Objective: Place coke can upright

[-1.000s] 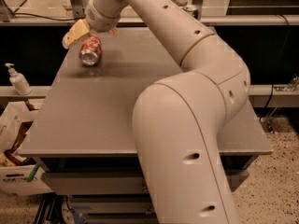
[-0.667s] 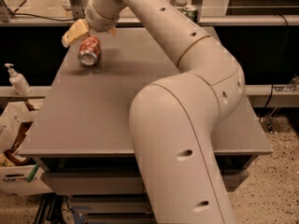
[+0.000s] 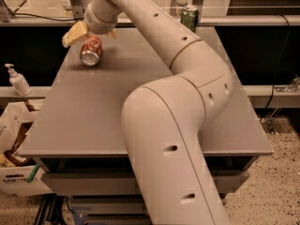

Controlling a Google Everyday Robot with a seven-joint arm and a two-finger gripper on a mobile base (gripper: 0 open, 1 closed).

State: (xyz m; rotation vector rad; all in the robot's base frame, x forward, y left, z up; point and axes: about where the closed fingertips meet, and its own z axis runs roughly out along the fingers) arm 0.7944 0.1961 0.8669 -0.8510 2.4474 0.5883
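The coke can (image 3: 91,51) is red with a silver end facing me. It lies on its side at the far left of the grey table (image 3: 89,121). My gripper (image 3: 90,37) hangs just above and behind the can, open, with one yellowish finger (image 3: 75,33) to the can's left and the other at its right. The fingers stand wider than the can and straddle its far end. My arm sweeps from the lower middle of the view up to that corner.
A green can (image 3: 190,17) stands upright at the table's far edge, right of my arm. A soap dispenser bottle (image 3: 18,81) sits on a ledge to the left. A cardboard box (image 3: 14,172) stands on the floor at lower left.
The arm's elbow has shifted slightly, and the green can now shows behind it. The gripper and the coke can stay where they were.
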